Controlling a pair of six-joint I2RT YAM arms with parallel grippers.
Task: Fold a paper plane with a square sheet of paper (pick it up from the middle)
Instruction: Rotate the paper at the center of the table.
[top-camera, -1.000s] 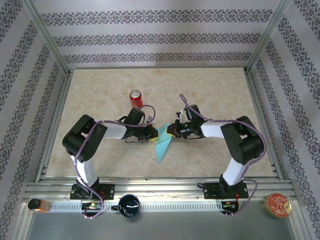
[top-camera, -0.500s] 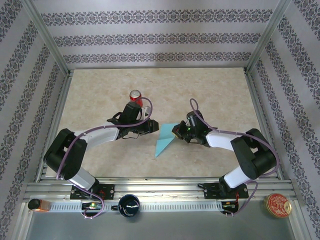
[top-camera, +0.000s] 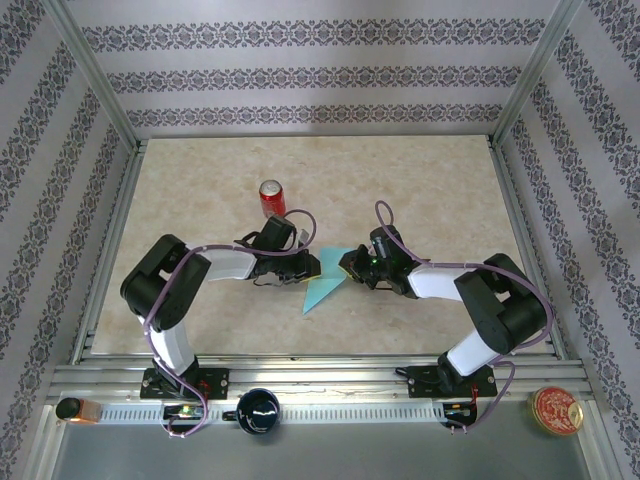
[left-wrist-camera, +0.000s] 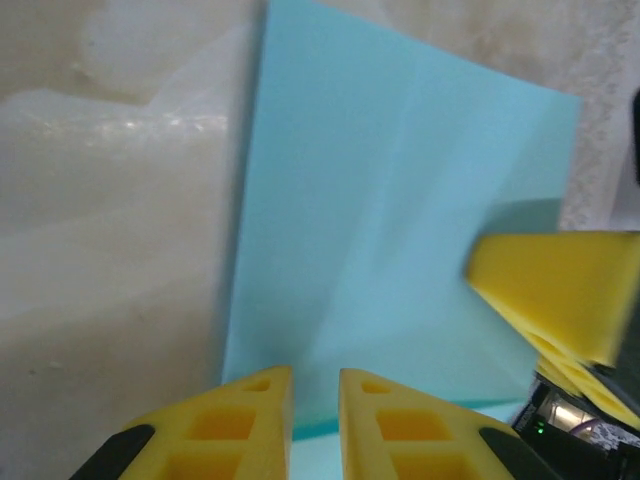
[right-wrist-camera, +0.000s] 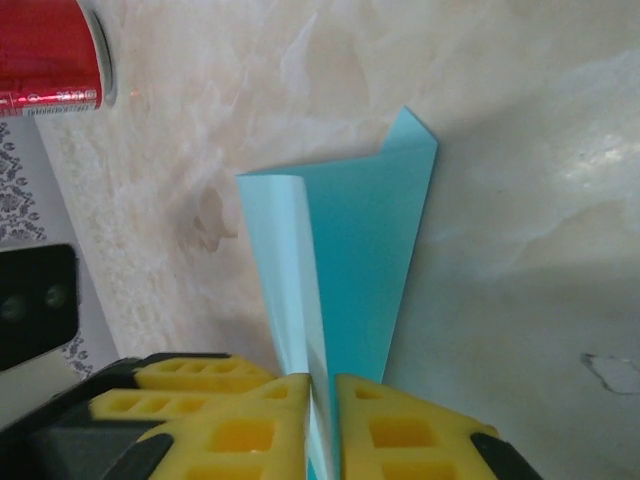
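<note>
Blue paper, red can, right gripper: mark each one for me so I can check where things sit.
blue paper (top-camera: 320, 292), top view, on its flat lower flap.
red can (top-camera: 271, 203), top view, on its side wall.
right gripper (right-wrist-camera: 322, 388), right wrist view, midway between the yellow fingertips.

table (top-camera: 430, 190): beige marbled top, metal rails along its edges
can (top-camera: 271, 197): red, standing upright on the top, left of centre
folded paper (top-camera: 322, 290): turquoise, mid-table, just nearer than the can and apart from it, point toward the near edge; can't tell if it rests on the top
</note>
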